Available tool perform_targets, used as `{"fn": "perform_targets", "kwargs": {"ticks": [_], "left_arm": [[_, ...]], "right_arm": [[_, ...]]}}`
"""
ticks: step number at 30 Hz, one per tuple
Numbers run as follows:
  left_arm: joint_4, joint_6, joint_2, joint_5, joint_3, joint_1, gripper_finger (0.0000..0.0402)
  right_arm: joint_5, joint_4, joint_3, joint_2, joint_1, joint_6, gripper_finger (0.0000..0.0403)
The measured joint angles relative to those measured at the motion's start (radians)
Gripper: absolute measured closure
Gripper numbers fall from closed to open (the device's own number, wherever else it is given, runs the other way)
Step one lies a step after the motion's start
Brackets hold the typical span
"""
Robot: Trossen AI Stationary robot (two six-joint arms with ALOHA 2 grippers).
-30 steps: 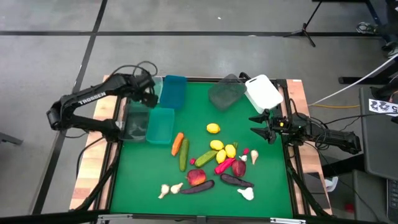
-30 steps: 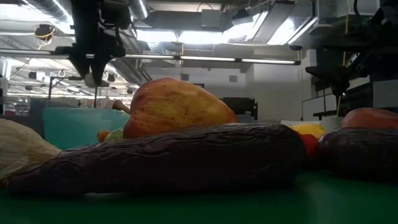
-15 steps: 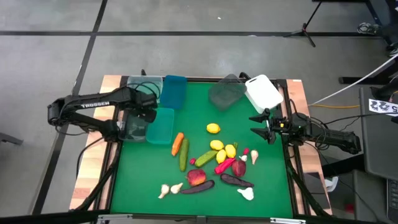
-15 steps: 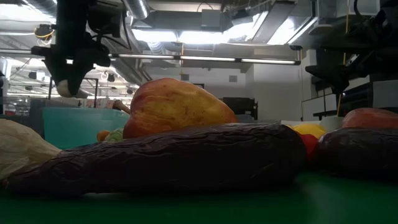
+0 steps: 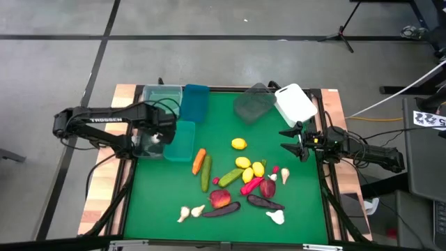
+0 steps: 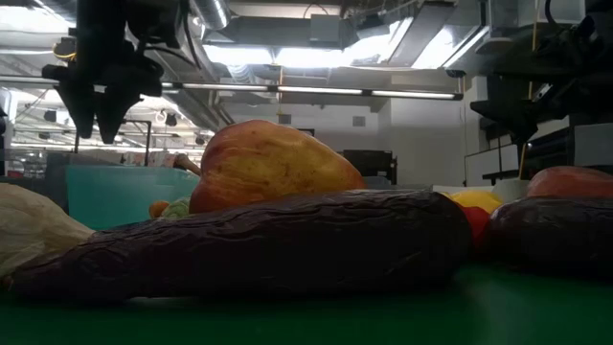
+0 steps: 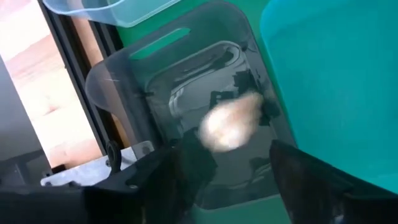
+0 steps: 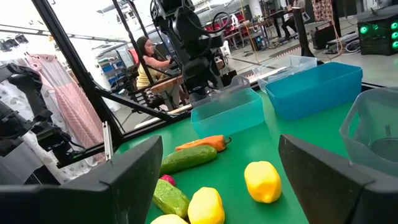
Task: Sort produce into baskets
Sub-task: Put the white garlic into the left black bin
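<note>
The left gripper (image 5: 159,137) is held above the grey translucent tub (image 5: 152,141) at the nine o'clock edge of the green mat (image 5: 223,111), and its fingers (image 6: 96,105) are seen spread apart with nothing between them. In the left wrist view a white garlic bulb (image 7: 231,121) is seen inside that grey tub, blurred, below the parted fingers; whether it is resting on the floor of the tub cannot be told. The teal tub (image 5: 180,141) is set just beside the grey one, toward the mat's centre; the blue tub (image 5: 194,102) and the clear green tub (image 5: 162,95) are placed at about eleven o'clock. A second grey tub (image 5: 252,103) and the white tub (image 5: 295,104) are found at about one o'clock. The rest of the produce is gathered from the centre toward six o'clock: a lemon (image 5: 239,144), a carrot (image 5: 198,160), a cucumber (image 5: 206,173), an apple (image 5: 220,198) and an eggplant (image 5: 221,210). The right gripper (image 5: 293,141) is parked at three o'clock, its fingers kept apart and empty.
</note>
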Motion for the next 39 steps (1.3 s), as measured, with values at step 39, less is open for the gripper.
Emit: {"fn": "perform_targets", "kwargs": {"ticks": [39], "left_arm": [[0.665,-0.344,0.588,0.137,0.371,-0.884,0.0126]], "right_arm": [[0.035,-0.006,0.000,0.000,0.000,-0.002,0.0084]]}}
